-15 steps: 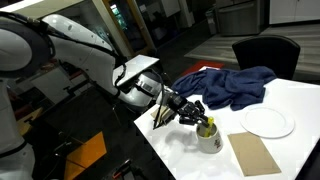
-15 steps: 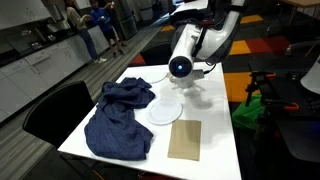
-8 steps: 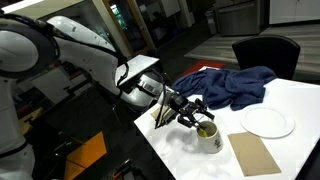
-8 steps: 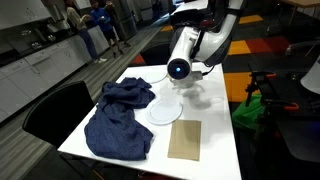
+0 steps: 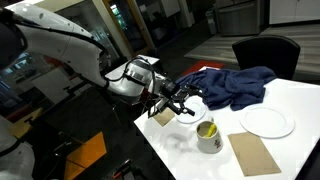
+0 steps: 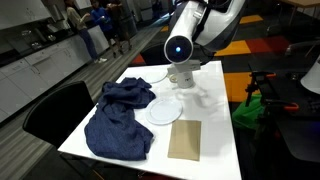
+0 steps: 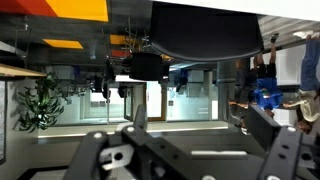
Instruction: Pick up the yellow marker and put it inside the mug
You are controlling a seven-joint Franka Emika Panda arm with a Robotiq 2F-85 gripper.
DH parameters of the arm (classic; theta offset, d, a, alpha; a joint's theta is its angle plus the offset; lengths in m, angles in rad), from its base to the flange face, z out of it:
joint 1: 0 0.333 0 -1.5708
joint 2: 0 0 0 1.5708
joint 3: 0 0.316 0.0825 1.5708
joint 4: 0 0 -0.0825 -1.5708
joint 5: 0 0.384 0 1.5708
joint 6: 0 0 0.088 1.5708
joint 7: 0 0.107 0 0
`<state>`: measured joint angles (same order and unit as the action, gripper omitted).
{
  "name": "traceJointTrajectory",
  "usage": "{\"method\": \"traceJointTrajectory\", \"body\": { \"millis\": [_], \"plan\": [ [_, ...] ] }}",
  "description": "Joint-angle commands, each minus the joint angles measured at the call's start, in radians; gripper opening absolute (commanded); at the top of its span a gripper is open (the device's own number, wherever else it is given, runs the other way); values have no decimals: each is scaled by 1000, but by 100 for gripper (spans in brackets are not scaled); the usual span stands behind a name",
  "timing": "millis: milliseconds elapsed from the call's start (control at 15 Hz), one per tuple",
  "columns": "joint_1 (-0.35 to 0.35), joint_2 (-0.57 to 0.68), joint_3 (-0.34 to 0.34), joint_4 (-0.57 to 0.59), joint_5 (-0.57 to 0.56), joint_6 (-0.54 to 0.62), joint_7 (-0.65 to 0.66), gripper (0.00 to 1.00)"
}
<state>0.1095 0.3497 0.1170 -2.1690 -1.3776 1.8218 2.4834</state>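
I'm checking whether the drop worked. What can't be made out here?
- Exterior view: the yellow marker in the mug is clearly visible, leaning to one side.
- Exterior view: the arm hides part of the mug.
- Wrist view: the tool faces the room; marker and mug are out of frame.

Probably office, kitchenette counter, colourful carpet tiles
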Motion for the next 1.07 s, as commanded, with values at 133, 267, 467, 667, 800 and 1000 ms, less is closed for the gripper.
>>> {"method": "traceJointTrajectory", "body": {
  "millis": [133, 267, 467, 667, 800, 1000],
  "plan": [
    [29, -294, 43, -153, 105, -20, -39, 100],
    [40, -364, 53, -172, 157, -28, -74, 100],
    [54, -444, 62, -192, 196, -34, -100, 100],
    [63, -494, 62, -210, 206, -13, -116, 100],
    [60, -452, 58, -180, 188, -10, -102, 100],
    [63, -474, 58, -196, 188, 4, -105, 100]
  ]
}}
